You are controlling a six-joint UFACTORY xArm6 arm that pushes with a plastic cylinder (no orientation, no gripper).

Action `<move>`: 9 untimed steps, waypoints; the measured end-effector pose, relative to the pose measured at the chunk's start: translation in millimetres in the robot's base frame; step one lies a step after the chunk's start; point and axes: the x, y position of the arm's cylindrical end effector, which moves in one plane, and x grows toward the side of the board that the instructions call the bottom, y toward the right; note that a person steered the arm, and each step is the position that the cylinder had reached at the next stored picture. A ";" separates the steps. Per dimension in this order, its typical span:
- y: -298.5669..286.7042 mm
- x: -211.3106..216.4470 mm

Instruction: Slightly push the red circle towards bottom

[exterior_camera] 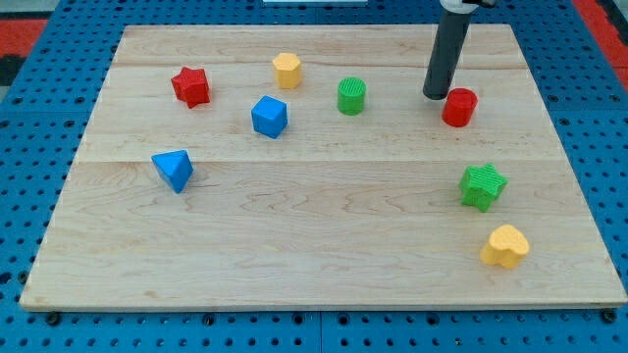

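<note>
The rod's tip point(435, 95) is resting on the desk point(324, 245) in the upper right of the frame, just left of the red circle point(459, 107); no jaws are showing.

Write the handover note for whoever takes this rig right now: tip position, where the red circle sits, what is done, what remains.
Tip: my tip is down on the wooden board, just to the view's left of the red circle and slightly above it; close beside it, contact cannot be confirmed.
Red circle: near the view's upper right of the board. The green star and the yellow heart lie below it, toward the view's bottom.
Done: tip brought next to the circle. Whether any push has happened cannot be judged.
Left: get the tip onto the circle's top side, then nudge it slightly toward the view's bottom, stopping well short of the green star.
</note>
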 end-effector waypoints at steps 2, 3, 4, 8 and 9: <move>24.9 7.6; 20.9 25.9; 15.7 31.9; 69.8 35.4; 61.7 35.4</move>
